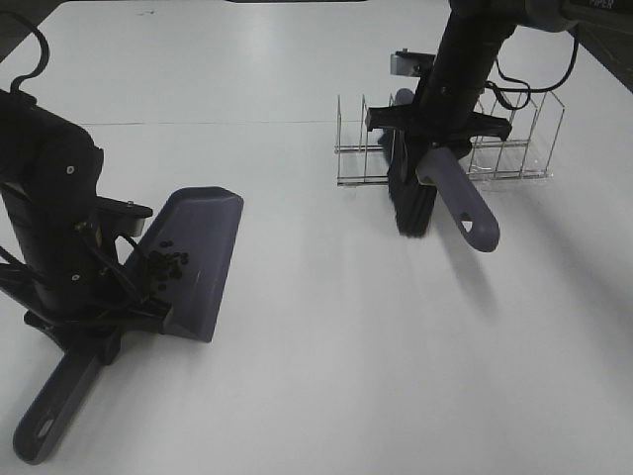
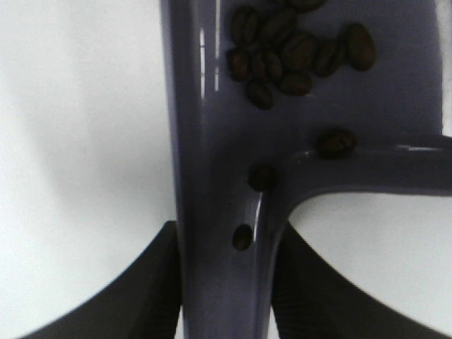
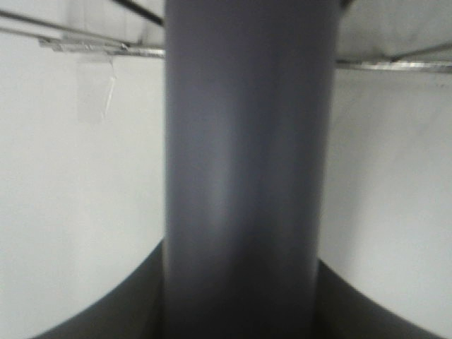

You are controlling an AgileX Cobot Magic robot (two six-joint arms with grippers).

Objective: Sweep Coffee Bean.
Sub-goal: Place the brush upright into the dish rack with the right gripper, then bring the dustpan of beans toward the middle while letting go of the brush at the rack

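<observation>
The coffee beans [image 1: 166, 265] lie in a small dark cluster inside the purple-grey dustpan [image 1: 198, 247] at the left. The left wrist view shows the beans [image 2: 296, 49] close up on the pan's back part. My left gripper [image 1: 94, 332] is shut on the dustpan's handle [image 2: 222, 282]. My right gripper [image 1: 435, 148] is shut on the grey brush handle [image 1: 465, 203], which fills the right wrist view [image 3: 244, 169]. The brush's black bristles [image 1: 413, 208] hang beside the wire rack, just over the table.
A clear wire rack [image 1: 514, 148] with several dividers stands on the white table [image 1: 326, 346] behind the brush. The dustpan handle's end [image 1: 45, 430] reaches toward the table's front left corner.
</observation>
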